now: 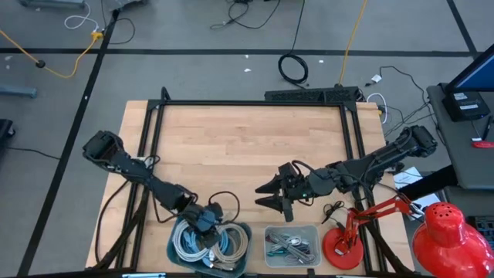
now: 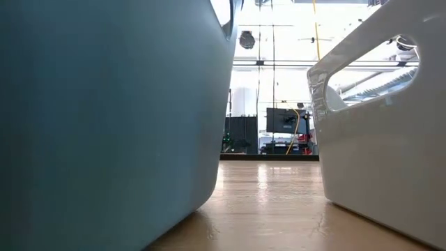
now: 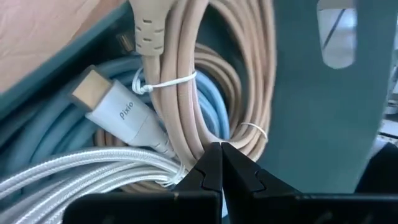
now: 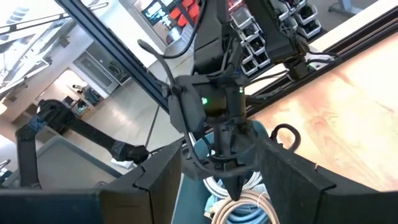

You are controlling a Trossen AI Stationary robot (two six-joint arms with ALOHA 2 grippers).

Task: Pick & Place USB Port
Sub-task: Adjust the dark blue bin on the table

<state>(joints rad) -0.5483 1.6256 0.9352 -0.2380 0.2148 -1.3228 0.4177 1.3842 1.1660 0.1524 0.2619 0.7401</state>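
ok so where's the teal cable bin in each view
High view: teal plastic cable bin at the near table edge, under the left pincer.
Low view: its wall fills the left side.
Left wrist view: its inner wall behind coiled beige cable.
Right wrist view: rim behind the left pincer.
Shared landmark: left pincer.

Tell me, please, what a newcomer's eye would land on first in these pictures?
Probably the red desk lamp at the table's near right corner. Next, the left gripper, fingers shut, down among coiled cables in the teal bin. The right gripper hangs open above the white bin.
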